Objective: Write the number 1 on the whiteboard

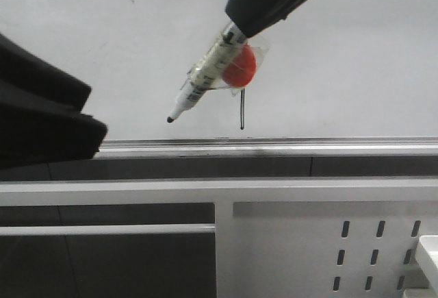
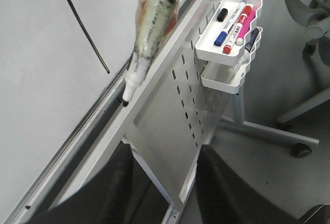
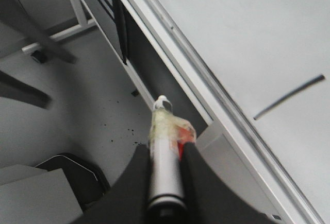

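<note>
Black marker ink forms the number 1 (image 1: pixel 242 109), a thin, nearly vertical stroke drawn on the large glossy pale grey-white whiteboard (image 1: pixel 356 72), with its lower end just above the silver metal rail (image 1: pixel 274 149) along the board's bottom edge. In the front view the upper part of the stroke is hidden behind the clear-bodied marker pen with a red ball taped to it (image 1: pixel 212 72). That pen is clamped between the 2 black fingers of the right gripper (image 3: pixel 166 154), and it is tilted so that its black tip points down and to the left, apart from the stroke. Whether the tip touches the board cannot be told. The left gripper (image 2: pixel 162 183) is seen with its 2 dark fingers spread and nothing between them. Below the rail a white perforated metal frame (image 2: pixel 175 116) is mounted, and 2 white plastic trays (image 2: pixel 229 33) hang on it, the upper holding several coloured markers.
</note>
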